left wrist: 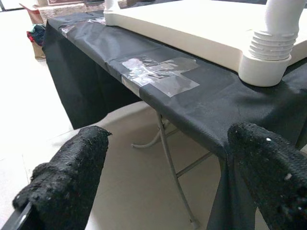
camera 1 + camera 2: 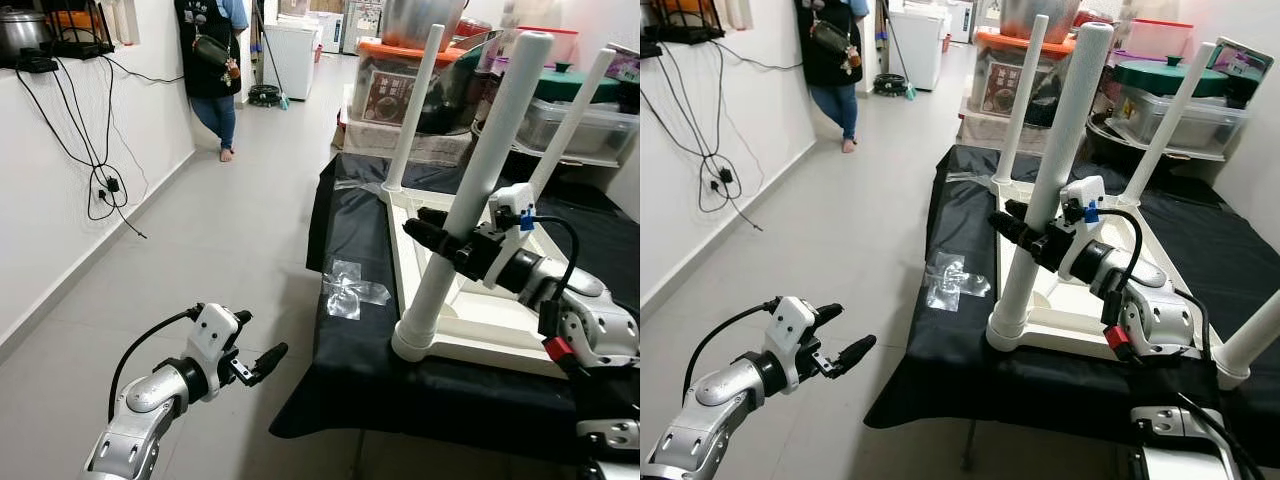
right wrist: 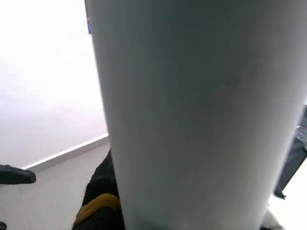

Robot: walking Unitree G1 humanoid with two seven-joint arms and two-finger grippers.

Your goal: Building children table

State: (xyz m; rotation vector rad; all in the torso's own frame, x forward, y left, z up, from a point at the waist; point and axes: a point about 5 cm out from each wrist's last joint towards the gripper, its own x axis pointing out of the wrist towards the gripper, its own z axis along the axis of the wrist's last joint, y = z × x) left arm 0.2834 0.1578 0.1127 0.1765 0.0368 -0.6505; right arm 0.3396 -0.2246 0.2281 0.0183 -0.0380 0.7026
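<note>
The white children's table (image 2: 480, 320) lay upside down on the black-draped desk (image 2: 350, 380), legs up; the right gripper (image 2: 440, 232) had its jaws clamped around the near leg (image 2: 480, 180); the left gripper (image 2: 262, 358) hung over the floor beside the desk, jaws apart.

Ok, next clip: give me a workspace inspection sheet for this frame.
Surface: black-covered folding table.
Job's things: white children's table upside down on the cloth, legs up; near leg seated in its corner socket.
Clutter: clear tape strips on the cloth.
Grippers: right claw closed around the near leg; left claw open over the floor.
Cables: black cords down the left wall.
Surroundings: person down the corridor; storage boxes behind.
</note>
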